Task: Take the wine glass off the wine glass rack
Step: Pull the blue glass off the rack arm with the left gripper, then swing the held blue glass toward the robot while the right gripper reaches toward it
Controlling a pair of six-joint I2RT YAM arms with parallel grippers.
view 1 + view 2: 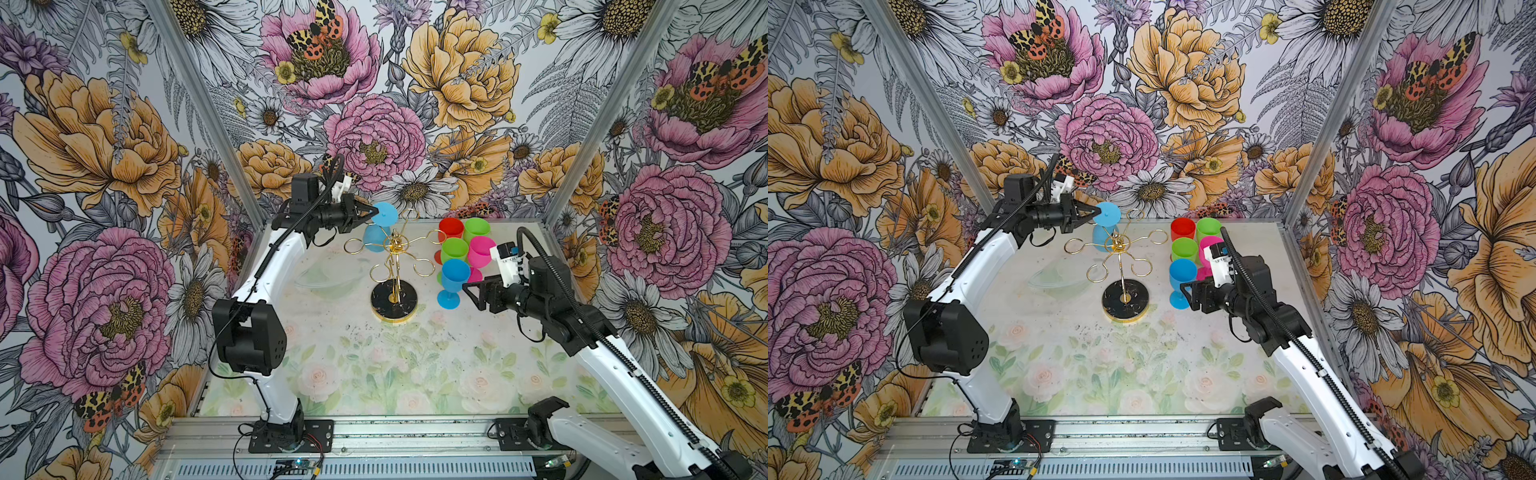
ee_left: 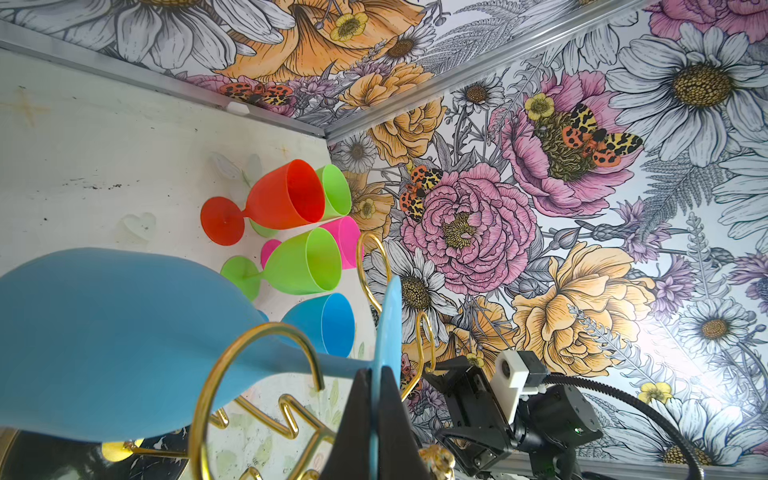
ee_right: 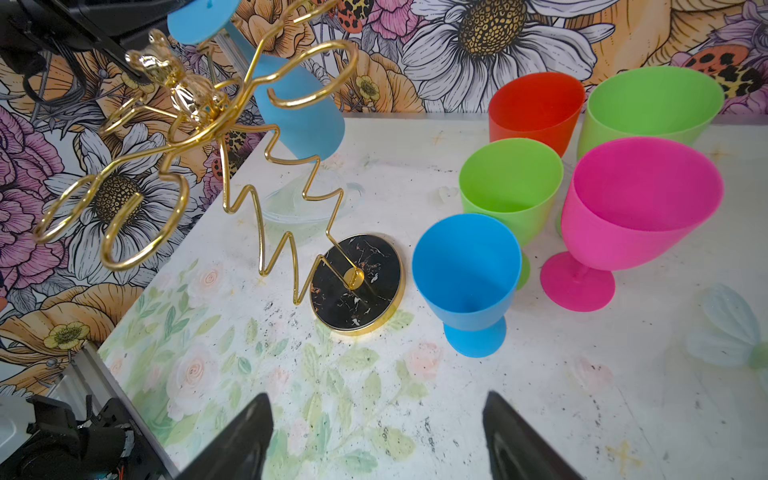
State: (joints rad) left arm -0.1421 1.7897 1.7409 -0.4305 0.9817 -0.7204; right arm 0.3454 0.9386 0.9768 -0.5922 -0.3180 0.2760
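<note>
A pale blue wine glass (image 1: 376, 240) hangs upside down from a back-left loop of the gold wire wine glass rack (image 1: 394, 300). Its flat foot (image 1: 385, 213) stands above the loop. My left gripper (image 1: 371, 213) is shut on the edge of that foot. The left wrist view shows the black fingers (image 2: 359, 399) pinching the foot (image 2: 391, 316), with the stem running through a gold loop (image 2: 266, 326). My right gripper (image 1: 467, 289) hovers open and empty high over the table, right of the rack's black base (image 3: 357, 282).
Several plastic glasses stand upright at the back right: red (image 1: 451, 228), two green (image 1: 476, 227) (image 1: 454, 249), pink (image 1: 481, 251) and blue (image 1: 454, 276), the blue one close to my right gripper. A pale pattern is printed on the table top left of the rack. Flowered walls enclose the table.
</note>
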